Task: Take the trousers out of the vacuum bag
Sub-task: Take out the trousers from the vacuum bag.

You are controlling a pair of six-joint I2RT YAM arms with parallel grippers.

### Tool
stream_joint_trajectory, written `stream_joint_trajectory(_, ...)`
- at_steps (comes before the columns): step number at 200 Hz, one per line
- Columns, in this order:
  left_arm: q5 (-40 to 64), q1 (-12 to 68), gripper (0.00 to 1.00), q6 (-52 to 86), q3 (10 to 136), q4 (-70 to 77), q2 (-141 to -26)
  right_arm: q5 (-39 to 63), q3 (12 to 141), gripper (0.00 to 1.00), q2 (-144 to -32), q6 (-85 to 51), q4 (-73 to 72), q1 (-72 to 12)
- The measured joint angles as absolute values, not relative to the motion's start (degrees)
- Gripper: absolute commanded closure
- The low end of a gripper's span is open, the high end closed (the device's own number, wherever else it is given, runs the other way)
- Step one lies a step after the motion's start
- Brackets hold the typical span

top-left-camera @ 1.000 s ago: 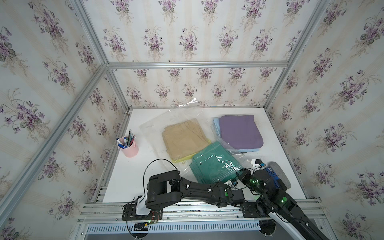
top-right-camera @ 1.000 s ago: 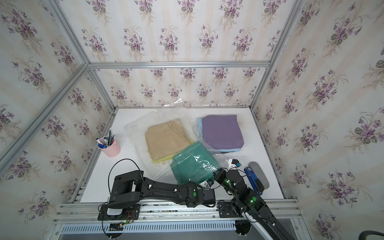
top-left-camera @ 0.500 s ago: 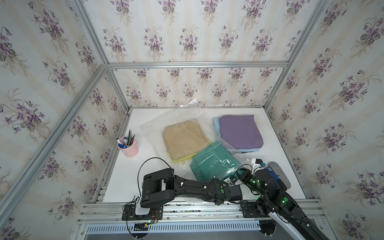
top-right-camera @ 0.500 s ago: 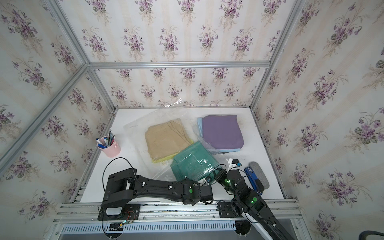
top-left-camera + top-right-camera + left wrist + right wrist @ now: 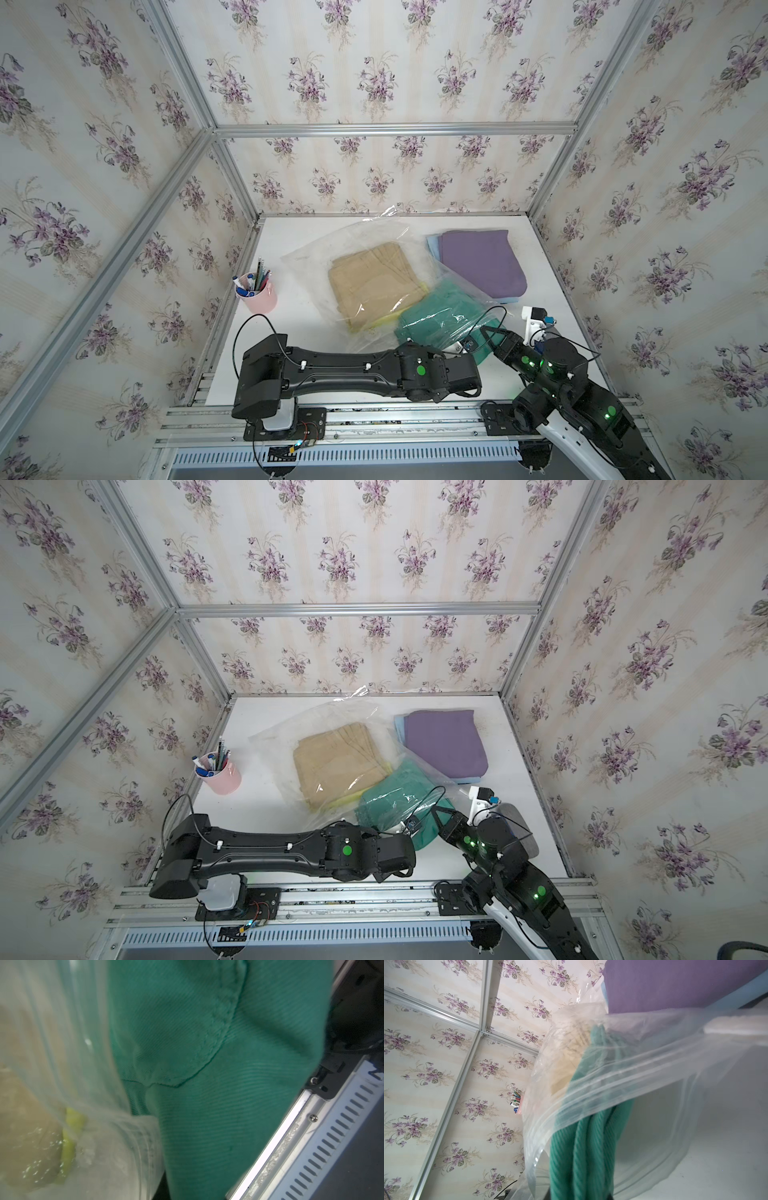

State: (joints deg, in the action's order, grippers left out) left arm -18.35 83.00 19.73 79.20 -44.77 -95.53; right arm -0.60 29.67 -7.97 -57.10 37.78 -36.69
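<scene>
The vacuum bag (image 5: 365, 237) lies open-mouthed on the white table, with khaki trousers (image 5: 374, 278) and a yellow pair (image 5: 384, 319) inside. Teal trousers (image 5: 440, 320) stick halfway out of its mouth towards the front. My right gripper (image 5: 488, 334) is shut on their near edge, and the teal folds (image 5: 583, 1157) run down between its jaws. Just left of it, my left gripper (image 5: 467, 348) is shut on the same teal cloth (image 5: 228, 1084), which hides most of its jaws. Purple trousers (image 5: 482, 262) lie on a light blue pair (image 5: 432, 243) outside the bag, at the back right.
A pink cup of pens (image 5: 257, 291) stands by the left wall. A blue object and a grey case lie behind my right arm. The aluminium rail (image 5: 374, 415) runs along the table's front edge, and flowered walls close in the three other sides.
My left gripper has reached the teal trousers' near edge and closed on the cloth. The left arm has risen higher along the front. The right gripper has kept its hold.
</scene>
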Motion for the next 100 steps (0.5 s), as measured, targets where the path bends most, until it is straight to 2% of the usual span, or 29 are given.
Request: stream_joint_trajectory(100,-17.98,83.0,0.97,17.43,82.26,-46.72,-90.83,0.67,42.98,1.0,-13.69,-49.58,43.75,-36.69)
